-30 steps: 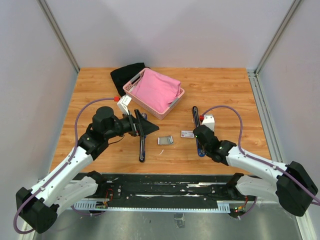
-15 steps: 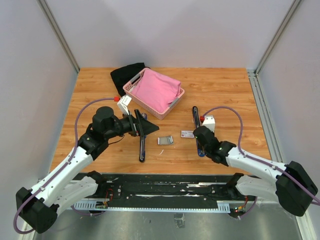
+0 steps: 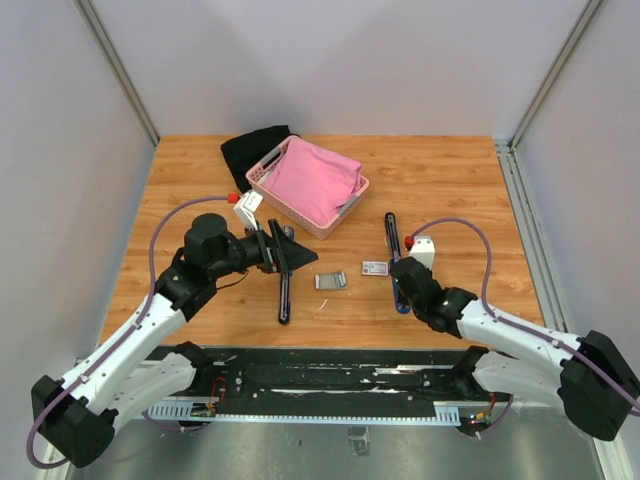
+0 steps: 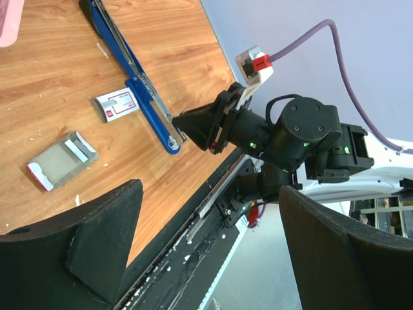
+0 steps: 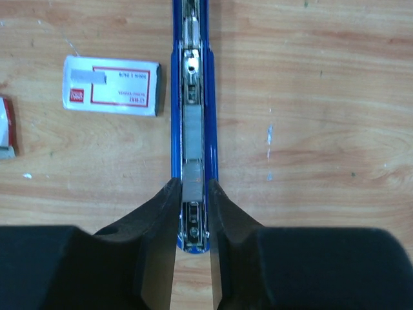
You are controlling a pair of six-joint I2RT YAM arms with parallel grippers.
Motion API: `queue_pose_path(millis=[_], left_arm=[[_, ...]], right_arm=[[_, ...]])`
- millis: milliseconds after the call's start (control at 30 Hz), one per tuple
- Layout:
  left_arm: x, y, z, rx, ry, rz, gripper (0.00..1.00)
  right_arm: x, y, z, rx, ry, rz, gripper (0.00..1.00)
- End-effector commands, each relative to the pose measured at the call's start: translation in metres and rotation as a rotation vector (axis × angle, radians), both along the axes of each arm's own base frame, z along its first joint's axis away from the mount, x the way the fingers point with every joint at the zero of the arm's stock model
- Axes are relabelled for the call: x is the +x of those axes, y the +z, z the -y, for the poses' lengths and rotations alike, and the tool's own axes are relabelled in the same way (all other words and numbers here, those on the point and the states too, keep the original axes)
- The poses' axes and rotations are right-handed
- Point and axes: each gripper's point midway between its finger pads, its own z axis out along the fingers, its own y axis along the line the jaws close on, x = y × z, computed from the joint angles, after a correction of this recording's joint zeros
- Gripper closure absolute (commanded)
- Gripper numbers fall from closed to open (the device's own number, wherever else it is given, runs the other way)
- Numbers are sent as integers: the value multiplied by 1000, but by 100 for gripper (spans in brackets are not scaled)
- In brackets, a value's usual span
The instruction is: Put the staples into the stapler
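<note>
While left claw gapes empty, right claw releases staples inside stapler.

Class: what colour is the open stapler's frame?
Blue, around a silvery channel; the stapler shows best in the right wrist view.

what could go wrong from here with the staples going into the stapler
The right fingers flank the staples lying in the open channel of the blue stapler. If they lift away off-centre, the strip may tilt or pop out. Nothing braces the stapler: the left gripper hangs open, away from it, so a nudge could slide it across the table.
</note>
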Motion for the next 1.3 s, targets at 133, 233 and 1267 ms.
queue_pose_path(millis=[133, 233, 1267], left_arm=[[-3, 2, -2, -17, 2, 21, 9], [-3, 2, -2, -20, 3, 23, 9], [59, -154, -55, 437, 365, -377, 8]], right_arm=[[-31, -11, 7, -11, 33, -86, 64], [-34, -8, 8, -1, 37, -90, 58], [30, 70, -65, 108, 257, -327, 62]])
